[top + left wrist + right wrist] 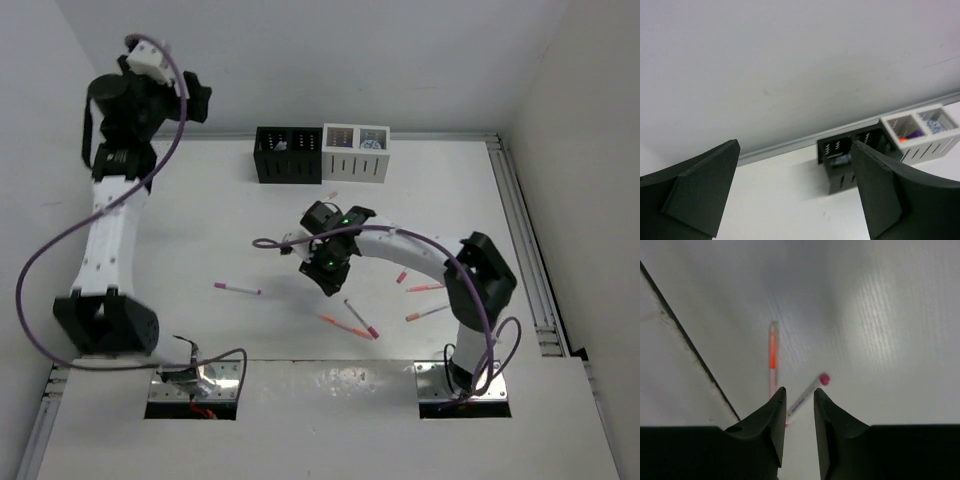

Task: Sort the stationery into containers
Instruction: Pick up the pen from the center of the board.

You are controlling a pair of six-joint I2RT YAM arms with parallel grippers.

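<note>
Black box [842, 165] and white box [920, 132] sit ahead of my left gripper [795, 150], which is spread wide and empty. Right gripper [799, 395]: narrowed, gripping nothing. The orange pen [772, 357] and pink-capped pen [812, 387] lie just beyond its tips. I'd widen, centre over one pen, then descend.

Table [200, 220]: white, flat.
At the back: black box [288, 154] and white box [355, 153], side by side.
Left: one pink pen [237, 289].
Right: orange pen [342, 325], with more pens near it.

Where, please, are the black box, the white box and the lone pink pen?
black box [288, 170], top view, front wall.
white box [356, 168], top view, front wall.
lone pink pen [238, 289], top view, mid-barrel.
</note>
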